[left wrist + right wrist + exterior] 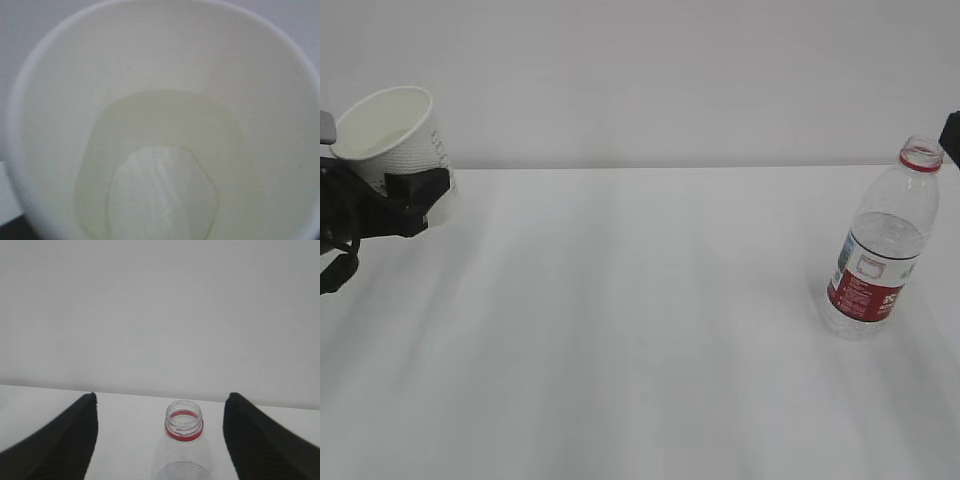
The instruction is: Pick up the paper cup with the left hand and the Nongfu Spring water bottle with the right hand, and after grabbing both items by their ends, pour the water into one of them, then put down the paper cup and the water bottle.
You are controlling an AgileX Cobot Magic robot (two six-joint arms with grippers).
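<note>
Cup-wise: paper cup (160, 120) clamped in left hand (380, 205), water (162, 195) pooled inside | right hand (160, 440) spread wide around Nongfu Spring water bottle (876, 250), no contact | looks poured; cup needs setting down

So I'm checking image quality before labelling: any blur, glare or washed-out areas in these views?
Exterior view: soft, low-contrast, streaky table; paper cup and water bottle readable. Left wrist view: the cup's interior fills the frame, blurry, with a pale pool at the bottom. Right wrist view: bottle neck fairly sharp, near fingers soft-edged; no harsh glare.
</note>
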